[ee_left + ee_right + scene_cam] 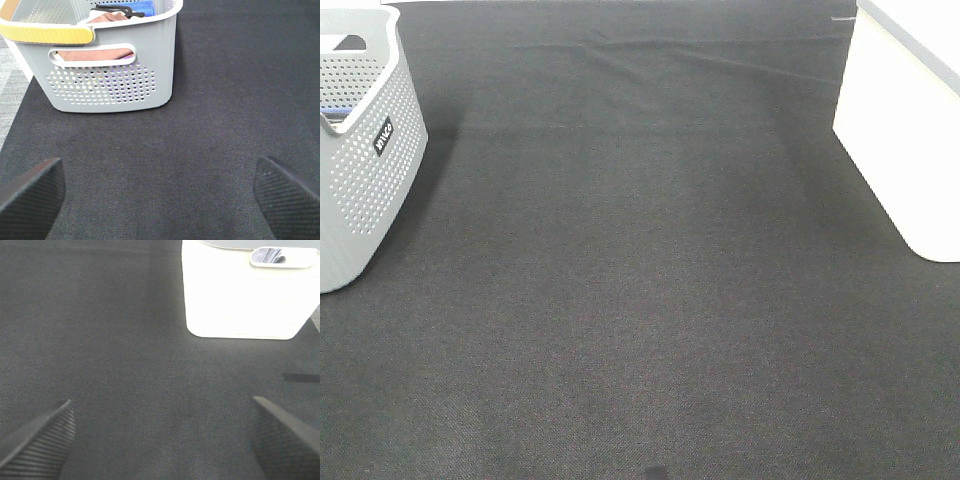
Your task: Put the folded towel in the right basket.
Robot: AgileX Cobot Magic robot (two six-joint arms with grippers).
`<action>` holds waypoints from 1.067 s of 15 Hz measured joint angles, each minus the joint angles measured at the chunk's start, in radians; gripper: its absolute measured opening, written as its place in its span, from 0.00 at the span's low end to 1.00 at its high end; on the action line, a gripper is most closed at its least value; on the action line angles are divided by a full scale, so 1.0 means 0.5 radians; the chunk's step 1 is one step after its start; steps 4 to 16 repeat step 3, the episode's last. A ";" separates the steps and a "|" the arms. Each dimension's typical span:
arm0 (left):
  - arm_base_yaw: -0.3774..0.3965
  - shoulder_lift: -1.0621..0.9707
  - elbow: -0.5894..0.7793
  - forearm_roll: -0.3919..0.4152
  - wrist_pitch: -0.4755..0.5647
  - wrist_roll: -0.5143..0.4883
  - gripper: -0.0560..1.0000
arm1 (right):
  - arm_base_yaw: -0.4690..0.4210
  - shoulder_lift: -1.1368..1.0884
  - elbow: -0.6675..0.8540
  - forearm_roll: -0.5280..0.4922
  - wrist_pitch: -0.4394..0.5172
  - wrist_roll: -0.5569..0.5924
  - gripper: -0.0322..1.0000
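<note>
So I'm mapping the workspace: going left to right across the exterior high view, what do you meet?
Grey perforated basket → bare dark mat → white basket.

Grey basket [365,160]: you see only part; the high view's left edge cuts it off.
White basket [905,120]: cropped at the right edge, so you cannot see inside.
Towels [95,54]: mostly hidden behind the grey basket wall in the left wrist view.
Fingertips [37,442]: you get only the tips in each wrist view.
</note>
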 joint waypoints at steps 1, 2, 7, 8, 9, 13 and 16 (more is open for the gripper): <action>0.000 0.000 0.000 0.000 0.000 0.000 0.97 | 0.000 0.000 0.000 0.000 0.000 0.000 0.87; 0.000 0.000 0.000 0.000 0.000 0.000 0.97 | 0.000 0.000 0.000 0.000 0.000 0.000 0.87; 0.000 0.000 0.000 0.000 0.000 0.000 0.97 | 0.000 0.000 0.000 0.000 0.000 0.000 0.87; 0.000 0.000 0.000 0.000 0.000 0.000 0.97 | 0.000 0.000 0.000 0.000 0.000 0.000 0.87; 0.000 0.000 0.000 0.000 0.000 0.000 0.97 | 0.000 0.000 0.000 0.000 0.000 0.000 0.87; 0.000 0.000 0.000 0.000 0.000 0.000 0.97 | 0.000 0.000 0.000 0.000 0.000 0.000 0.87; 0.000 0.000 0.000 0.000 0.000 0.000 0.97 | 0.000 0.000 0.000 0.000 0.000 0.000 0.87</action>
